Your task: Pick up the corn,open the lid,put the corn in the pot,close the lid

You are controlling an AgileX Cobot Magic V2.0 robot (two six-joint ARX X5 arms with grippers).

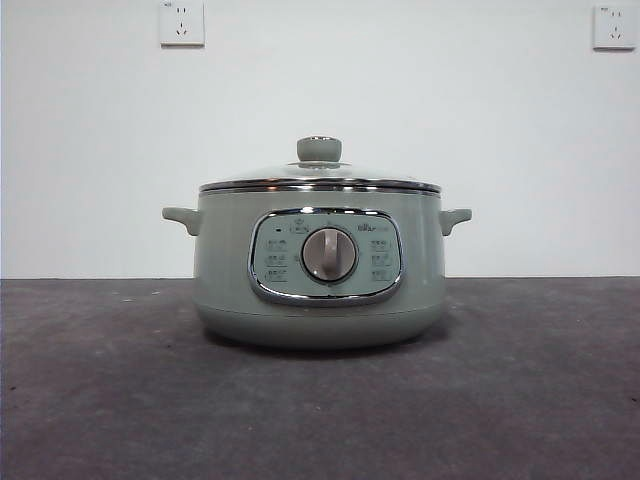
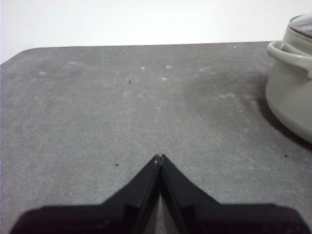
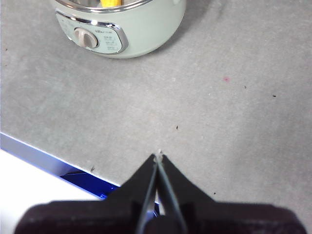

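The pale green pot [image 1: 320,275] stands in the middle of the dark table with its dial [image 1: 329,254] facing the front view. The glass lid [image 1: 319,178] with its green knob [image 1: 319,149] sits closed on it. The corn [image 3: 110,3] shows as a yellow bit inside the pot in the right wrist view, where the pot [image 3: 126,29] is seen from above. My left gripper [image 2: 160,157] is shut and empty, low over the table beside the pot [image 2: 291,92]. My right gripper [image 3: 159,156] is shut and empty, held above the table's front edge, away from the pot.
The grey table top [image 1: 540,400] lies all around the pot. Its front edge with a blue strip [image 3: 83,178] shows below the right gripper. A white wall with two sockets [image 1: 181,22] stands behind.
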